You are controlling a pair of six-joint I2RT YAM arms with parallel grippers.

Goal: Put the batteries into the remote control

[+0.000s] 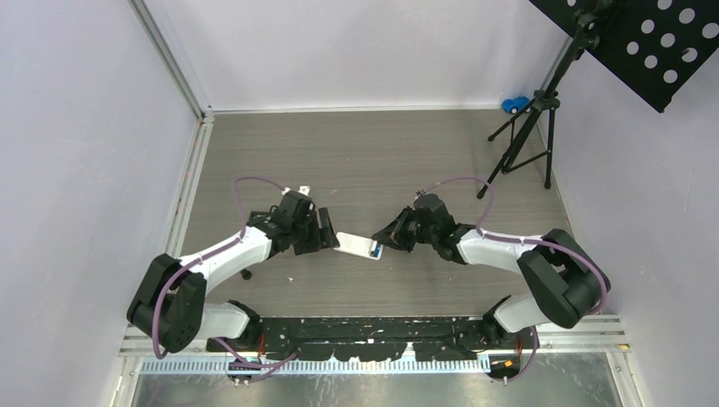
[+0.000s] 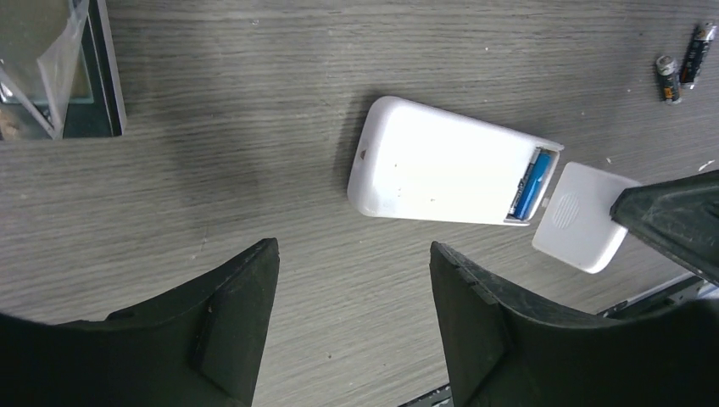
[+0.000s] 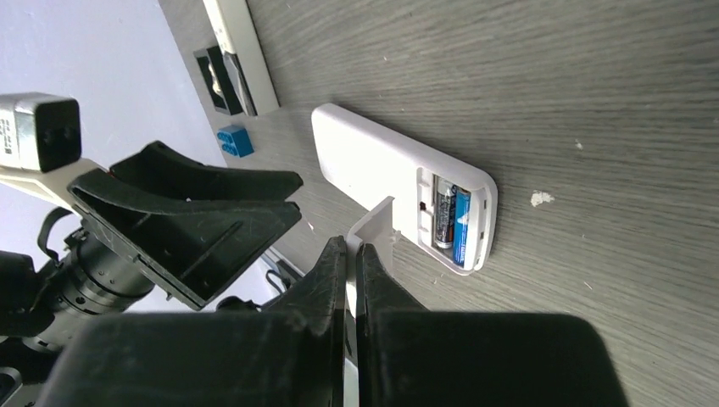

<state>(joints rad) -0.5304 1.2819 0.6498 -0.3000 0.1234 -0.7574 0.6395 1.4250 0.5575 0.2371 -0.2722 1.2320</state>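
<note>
Grey wood-grain table (image 1: 356, 153), pale walls (image 1: 356, 51); left gripper (image 2: 352, 250) spread, right gripper (image 3: 352, 246) pinching the white cover (image 2: 581, 216).

Four batteries (image 3: 454, 222), one remote (image 2: 441, 161), one detached cover (image 2: 581, 216), one blue brick (image 3: 235, 140).

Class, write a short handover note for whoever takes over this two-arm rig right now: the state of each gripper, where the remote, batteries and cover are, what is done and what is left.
Left gripper: open and empty, next to the remote.
Right gripper: shut on the battery cover, which is off the remote, beside the open compartment.
Remote: lies back up on the table.
Two batteries sit in the compartment. Two spare batteries lie loose further off.
Done: the batteries appear loaded.
Left: probably fitting the cover back on.
</note>
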